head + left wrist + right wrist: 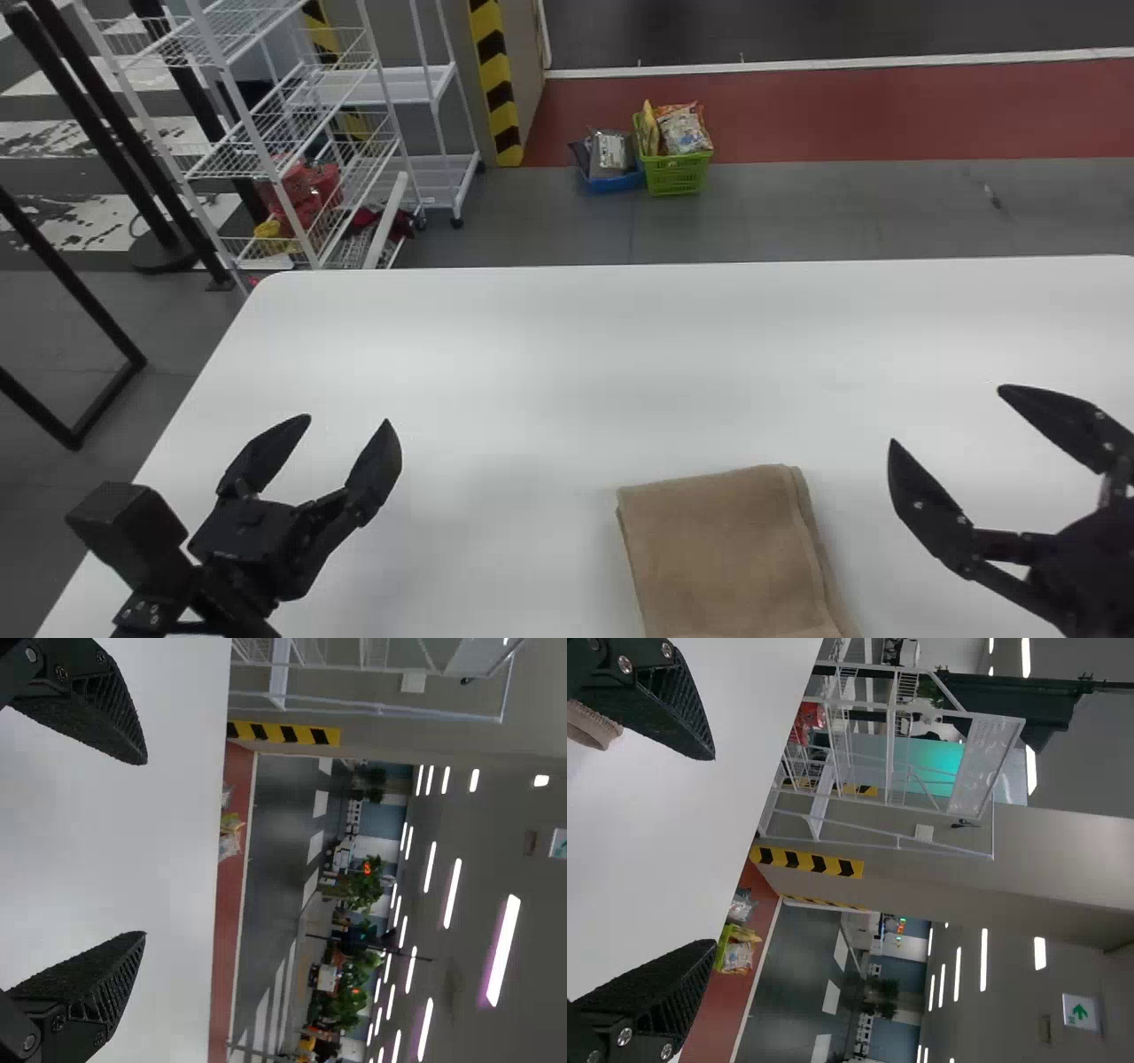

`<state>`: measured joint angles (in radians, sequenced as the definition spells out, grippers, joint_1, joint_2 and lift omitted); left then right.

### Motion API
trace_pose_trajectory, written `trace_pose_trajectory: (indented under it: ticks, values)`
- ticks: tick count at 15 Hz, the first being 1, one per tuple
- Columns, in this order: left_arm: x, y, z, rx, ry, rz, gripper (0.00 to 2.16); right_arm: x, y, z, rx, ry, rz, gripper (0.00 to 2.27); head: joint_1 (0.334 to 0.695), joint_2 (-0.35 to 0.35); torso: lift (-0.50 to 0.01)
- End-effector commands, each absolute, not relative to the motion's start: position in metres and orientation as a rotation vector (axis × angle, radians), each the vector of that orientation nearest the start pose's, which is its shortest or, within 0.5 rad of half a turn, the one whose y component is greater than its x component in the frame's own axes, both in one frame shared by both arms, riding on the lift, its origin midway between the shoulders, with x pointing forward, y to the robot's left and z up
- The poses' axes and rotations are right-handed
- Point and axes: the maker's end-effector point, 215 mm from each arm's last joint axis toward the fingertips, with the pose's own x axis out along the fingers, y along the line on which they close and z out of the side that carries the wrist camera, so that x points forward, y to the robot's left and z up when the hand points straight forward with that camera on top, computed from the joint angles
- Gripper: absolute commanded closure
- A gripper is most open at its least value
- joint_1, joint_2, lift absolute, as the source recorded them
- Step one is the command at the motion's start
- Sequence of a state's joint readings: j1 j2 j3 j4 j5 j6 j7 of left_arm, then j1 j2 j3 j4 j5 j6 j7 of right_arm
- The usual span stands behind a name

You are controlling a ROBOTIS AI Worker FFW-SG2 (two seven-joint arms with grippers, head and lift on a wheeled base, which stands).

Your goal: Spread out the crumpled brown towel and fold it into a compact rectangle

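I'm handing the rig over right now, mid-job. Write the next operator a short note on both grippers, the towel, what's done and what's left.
Left gripper: open and empty, over the left part of the table.
Right gripper: open and empty, to the right of the towel.
Towel: flat on the table between the grippers, its near end cut off by the head view's bottom edge.
Done: towel is folded in layers, roughly a rectangle.
Left: probably little; I'd check the near end and square the edges if needed.

The head view's bottom edge cuts off the brown towel [722,549] and table [532,354].
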<state>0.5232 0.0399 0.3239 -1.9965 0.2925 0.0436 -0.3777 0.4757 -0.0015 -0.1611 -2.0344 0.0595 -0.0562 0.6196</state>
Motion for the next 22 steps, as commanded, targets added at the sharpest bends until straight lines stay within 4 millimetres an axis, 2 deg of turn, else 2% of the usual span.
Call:
trace_pose_trajectory:
  ticks: [1,4,8,12,22]
  values:
    - [0.418,0.334,-0.351,-0.120,0.043,-0.092,0.13,0.425,-0.186,-0.332,-0.140,-0.010,0.482,0.06,0.695,0.188,-0.127]
    - [0.414,0.343,-0.356,-0.098,0.062,-0.094,0.13,0.419,-0.170,-0.334,-0.129,-0.015,0.509,0.07,0.695,0.196,-0.127]
    - [0.405,0.355,-0.360,-0.091,0.075,-0.081,0.13,0.418,-0.164,-0.334,-0.142,-0.016,0.492,0.07,0.695,0.234,-0.127]
    - [0.402,0.357,-0.360,-0.101,0.075,-0.084,0.13,0.416,-0.168,-0.338,-0.144,-0.004,0.478,0.07,0.695,0.257,-0.127]
    - [0.400,0.355,-0.364,-0.107,0.083,-0.090,0.13,0.417,-0.176,-0.338,-0.146,-0.003,0.456,0.07,0.695,0.247,-0.127]
